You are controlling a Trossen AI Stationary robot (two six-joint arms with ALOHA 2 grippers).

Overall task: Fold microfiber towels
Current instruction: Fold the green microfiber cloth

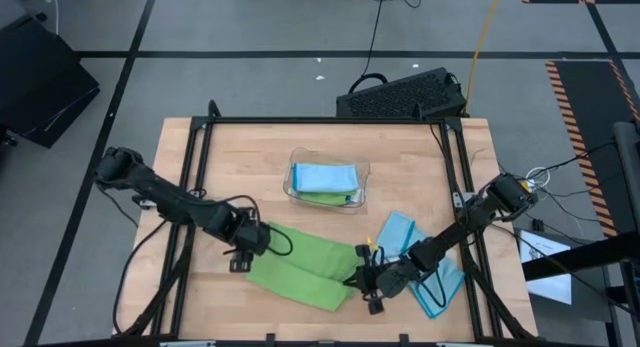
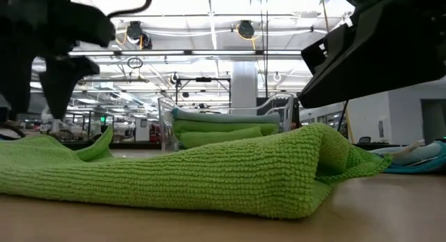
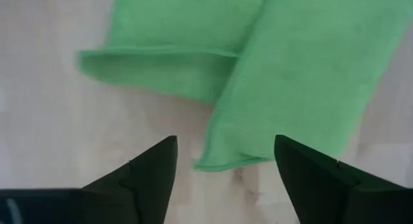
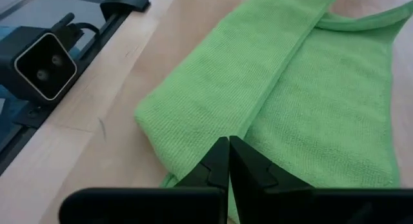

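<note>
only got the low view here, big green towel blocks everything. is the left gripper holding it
Observer: No. In its wrist view the left gripper is open above the green towel, its fingers off the cloth.
Operator: and the right one
Observer: The right gripper is shut, at the towel's right end, fingertips at the fold seam. Whether cloth is pinched, I can't tell.
Operator: any more towels past the tray
Observer: From above, the clear tray holds a folded blue towel over a green one, and another blue towel lies loose beside the right arm.
</note>
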